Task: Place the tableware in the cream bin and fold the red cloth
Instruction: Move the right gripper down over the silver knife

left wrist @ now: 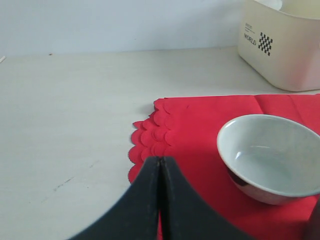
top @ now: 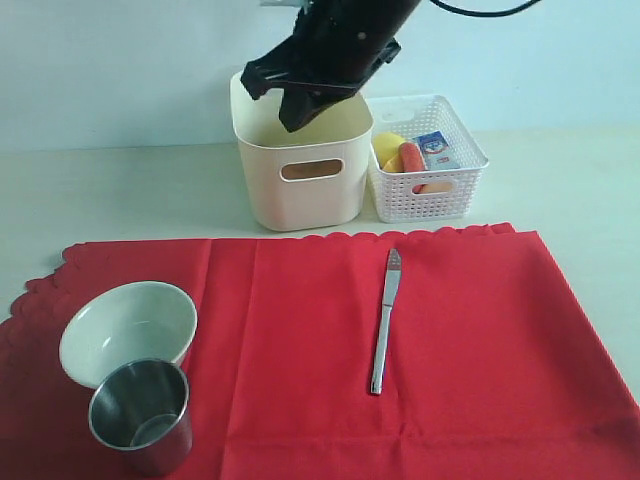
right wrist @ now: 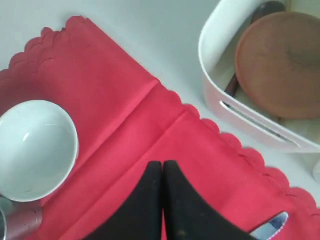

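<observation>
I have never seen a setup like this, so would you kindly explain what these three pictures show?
It is a two-armed robot. The exterior view looks at the table from off the arms; the other two come from cameras on each wrist. A red cloth holds a bowl, a steel cup and a knife. Behind stand the cream bin, with a brown plate already inside, and a white basket of food. The left gripper and right gripper are both shut and hold nothing.
</observation>
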`<action>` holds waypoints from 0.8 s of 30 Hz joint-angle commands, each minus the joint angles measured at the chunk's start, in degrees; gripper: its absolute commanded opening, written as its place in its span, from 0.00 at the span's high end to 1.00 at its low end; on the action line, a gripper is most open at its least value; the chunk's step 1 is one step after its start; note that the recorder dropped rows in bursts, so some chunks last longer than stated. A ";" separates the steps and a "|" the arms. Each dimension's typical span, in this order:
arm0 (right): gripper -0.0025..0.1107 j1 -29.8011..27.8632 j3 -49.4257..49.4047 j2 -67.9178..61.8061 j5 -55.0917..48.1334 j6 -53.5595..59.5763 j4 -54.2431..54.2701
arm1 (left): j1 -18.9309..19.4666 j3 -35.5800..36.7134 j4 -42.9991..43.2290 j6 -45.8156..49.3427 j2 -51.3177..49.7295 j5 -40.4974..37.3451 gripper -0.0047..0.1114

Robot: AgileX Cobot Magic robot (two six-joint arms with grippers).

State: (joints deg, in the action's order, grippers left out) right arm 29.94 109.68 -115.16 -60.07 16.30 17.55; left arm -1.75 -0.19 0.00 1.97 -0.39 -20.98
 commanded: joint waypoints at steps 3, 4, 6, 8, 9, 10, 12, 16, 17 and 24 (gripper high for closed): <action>0.98 0.08 -23.35 13.23 16.69 0.24 -0.63 | 0.00 0.19 -0.66 -0.01 0.39 0.45 0.96; 0.98 0.08 -26.33 14.82 19.40 0.56 -0.63 | 0.00 0.19 -0.66 -0.01 0.39 0.45 0.96; 0.98 0.08 -33.41 18.39 24.80 0.95 -0.63 | 0.00 0.19 -0.66 -0.01 0.39 0.45 0.96; 0.98 0.08 -42.57 22.48 31.47 1.51 -0.20 | 0.00 0.19 -0.66 -0.01 0.39 0.45 0.96; 0.98 0.08 -45.20 23.44 33.46 1.67 0.08 | 0.00 0.19 -0.66 -0.01 0.39 0.45 0.96; 0.98 0.08 -49.36 24.55 36.39 1.83 0.08 | 0.00 0.19 -0.66 -0.01 0.39 0.45 0.96; 0.98 0.08 -54.13 25.03 39.07 2.17 0.08 | 0.00 0.19 -0.66 -0.01 0.39 0.45 0.96; 0.98 0.08 -60.66 25.03 43.36 2.54 0.08 | 0.00 0.19 -0.66 -0.01 0.39 0.45 0.96; 0.98 0.08 -61.05 25.03 43.88 2.54 0.08 | 0.00 0.19 -0.66 -0.01 0.39 0.45 0.96; 0.98 0.08 -62.54 18.91 46.18 2.54 0.08 | 0.00 0.19 -0.66 -0.01 0.39 0.45 0.96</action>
State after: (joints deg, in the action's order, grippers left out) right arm 29.94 47.48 -93.95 -16.22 18.38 17.38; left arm -1.75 -0.19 0.00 1.97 -0.39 -20.98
